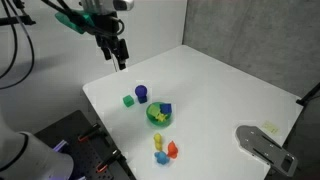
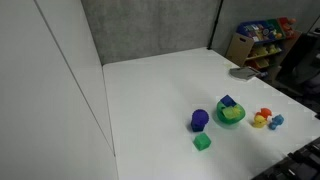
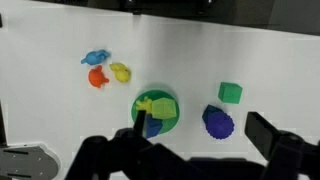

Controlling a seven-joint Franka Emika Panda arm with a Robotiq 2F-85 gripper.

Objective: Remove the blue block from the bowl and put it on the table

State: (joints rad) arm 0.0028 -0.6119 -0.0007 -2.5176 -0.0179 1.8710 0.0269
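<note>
White table (image 1: 230,90) carrying a green bowl (image 3: 138,108), green cube (image 1: 128,100), purple ball (image 1: 141,93) and three small colourful toys (image 1: 171,150).

A grey wall (image 2: 150,25) stands beside a cluttered shelf (image 2: 262,40).

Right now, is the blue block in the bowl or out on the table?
In the bowl: both exterior views show the blue block sitting inside the bowl, near its rim, not on the table.
</note>
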